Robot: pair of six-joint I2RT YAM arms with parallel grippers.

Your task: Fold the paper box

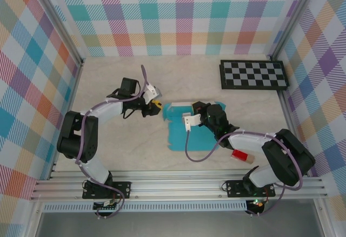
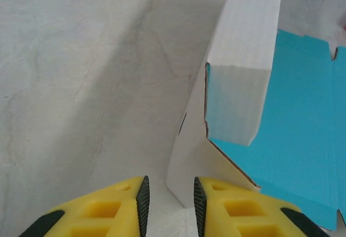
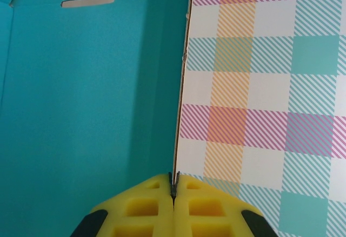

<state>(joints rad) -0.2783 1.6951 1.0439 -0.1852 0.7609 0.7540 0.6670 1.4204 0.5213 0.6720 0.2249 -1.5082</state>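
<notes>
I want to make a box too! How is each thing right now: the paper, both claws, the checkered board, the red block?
paper box: partly folded, teal face up, one white flap raised.
left gripper: open, at the raised flap's corner.
right gripper: shut on the paper box's edge.
checkerboard: lying flat, far right.
red block: lying by the right arm.

A thin teal card cut-out point(image 1: 181, 137) lay on the pale table point(image 1: 119, 80), a flat black-and-white checkerboard point(image 1: 252, 75) well apart, far right.
</notes>
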